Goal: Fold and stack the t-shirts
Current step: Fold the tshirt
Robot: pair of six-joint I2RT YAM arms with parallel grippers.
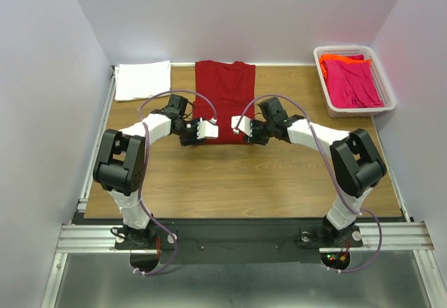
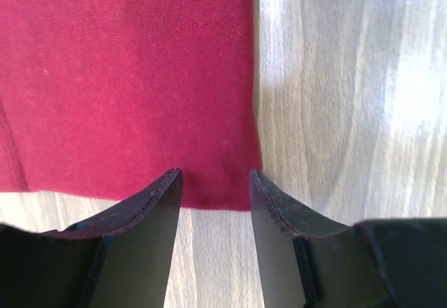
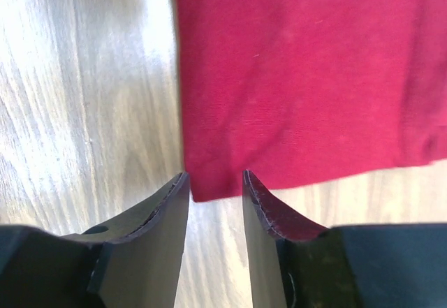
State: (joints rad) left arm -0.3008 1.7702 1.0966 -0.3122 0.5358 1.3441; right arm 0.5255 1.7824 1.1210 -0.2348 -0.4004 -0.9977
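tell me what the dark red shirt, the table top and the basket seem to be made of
Dark red shirt: soft knit cloth, probably cotton jersey, matte; fine weave texture shows up close. Table top: wood or wood-look laminate, slightly glossy; grain streaks and light glare. Basket: white plastic, by its moulded lattice walls.

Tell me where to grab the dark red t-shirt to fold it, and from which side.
Take the dark red t-shirt by its two near corners, coming in from the near side. It lies partly folded, so the straight fold is the nearest edge. The left end effector and right end effector stand open at those corners.
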